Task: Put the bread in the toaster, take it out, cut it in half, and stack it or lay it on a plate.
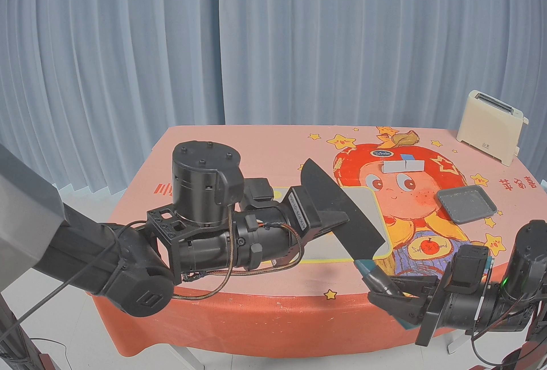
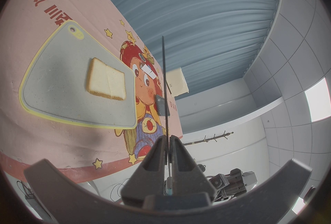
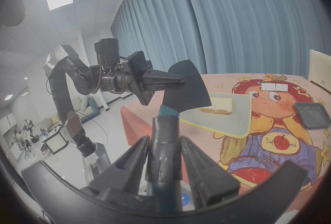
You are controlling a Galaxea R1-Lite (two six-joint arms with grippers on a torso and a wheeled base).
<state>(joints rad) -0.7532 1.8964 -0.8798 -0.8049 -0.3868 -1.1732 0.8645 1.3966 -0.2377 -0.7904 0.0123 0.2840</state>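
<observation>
A knife with a broad black blade (image 1: 342, 211) hangs above the table's front edge, with a gripper at each end. My left gripper (image 1: 337, 218) is shut on the blade, which shows edge-on (image 2: 164, 97) between its fingers. My right gripper (image 1: 383, 287) is opening around the knife's dark handle (image 3: 164, 145), whose teal end points up at the blade. The bread slice (image 2: 106, 78) lies flat on the grey cutting board (image 2: 51, 80) with a seam down its middle; it also shows beyond the blade (image 3: 217, 104). The dark grey plate (image 1: 466, 203) lies empty at the right. The cream toaster (image 1: 491, 126) stands at the far right corner.
A small white thing (image 1: 403, 165) lies on the printed pink tablecloth behind the cutting board (image 1: 364, 197). Blue curtains hang behind the table. Both arms hover over the table's near edge.
</observation>
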